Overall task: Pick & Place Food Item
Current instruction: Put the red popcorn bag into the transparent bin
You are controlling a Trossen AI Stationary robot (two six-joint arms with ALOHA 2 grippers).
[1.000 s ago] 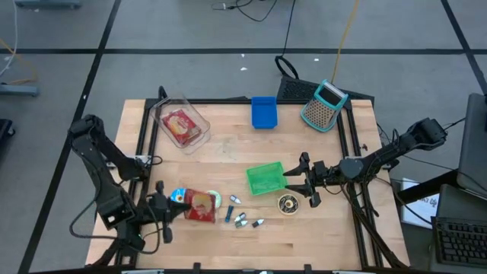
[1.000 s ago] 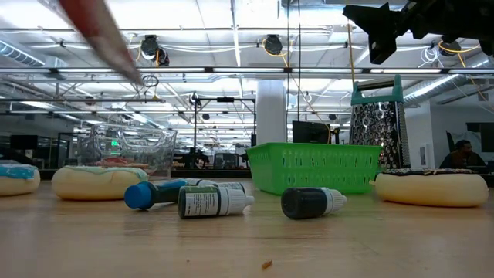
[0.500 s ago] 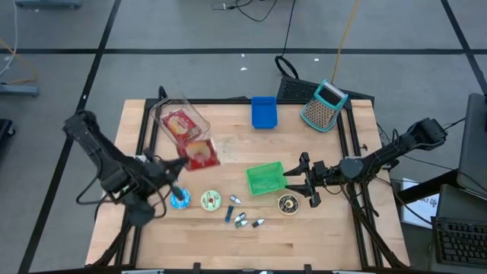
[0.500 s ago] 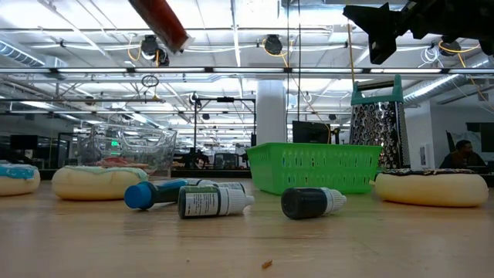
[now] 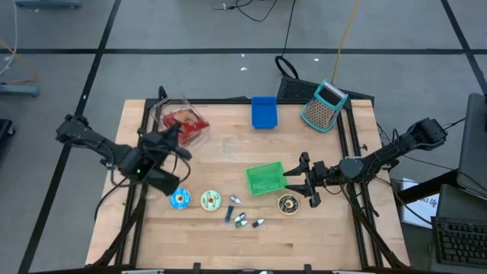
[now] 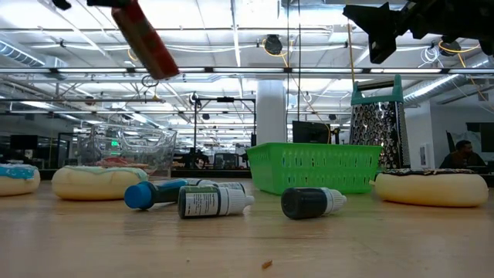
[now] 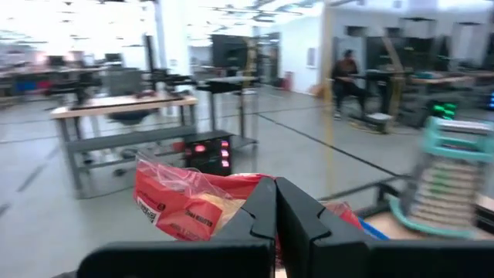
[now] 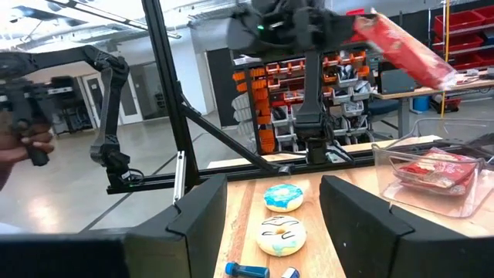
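Snack packet (image 5: pixel 185 122) in red wrapping hangs pinched in my closed left hand (image 5: pixel 172 135), raised off the tabletop (image 5: pixel 228 160) just over the clear plastic container (image 5: pixel 179 114). My right hand (image 5: pixel 298 181) waits open, touching nothing, beside the green basket (image 5: pixel 265 179), well apart from that container.

Left gripper (image 5: pixel 176 134): shut on red food packet (image 5: pixel 190 126) — above the clear container (image 5: pixel 176 114) near the tabletop's far-left corner.
Right gripper (image 5: pixel 300 180): fingers apart, hovering beside green basket (image 5: pixel 265 179).
Near edge: three donuts — blue (image 5: pixel 179 199), pale mint-green, chocolate — plus small bottles (image 5: pixel 242 219).
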